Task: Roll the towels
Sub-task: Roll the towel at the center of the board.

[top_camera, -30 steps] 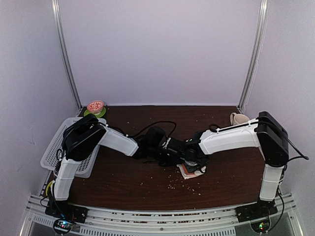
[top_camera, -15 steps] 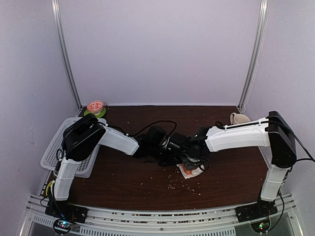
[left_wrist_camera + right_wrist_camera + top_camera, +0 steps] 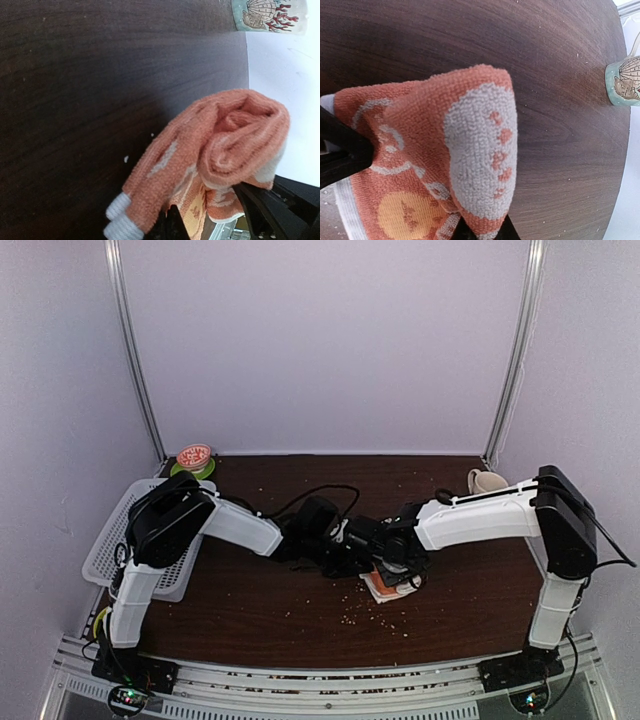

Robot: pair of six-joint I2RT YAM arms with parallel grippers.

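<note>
A towel (image 3: 386, 586), peach with pale blue-grey patches, lies bunched and partly rolled at the table's middle. In the left wrist view the towel (image 3: 220, 135) shows a curled roll at its top, and its folds drape over my left gripper (image 3: 172, 227), which is shut on the towel's lower edge. In the right wrist view a blue-grey fold of the towel (image 3: 480, 145) is pinched in my right gripper (image 3: 482, 234), its dark fingers either side of the cloth. From above, the left gripper (image 3: 352, 554) and right gripper (image 3: 396, 568) meet over the towel.
A seashell-print mug (image 3: 485, 481) stands at the back right, the same mug (image 3: 623, 82) near the table edge. A white basket (image 3: 108, 540) sits at the left, with a red and green lid (image 3: 193, 458) behind it. Crumbs dot the brown table (image 3: 300, 610).
My right arm has shifted: its elbow swung right then back, and its gripper moved slightly left over the towel. The left arm stays put.
</note>
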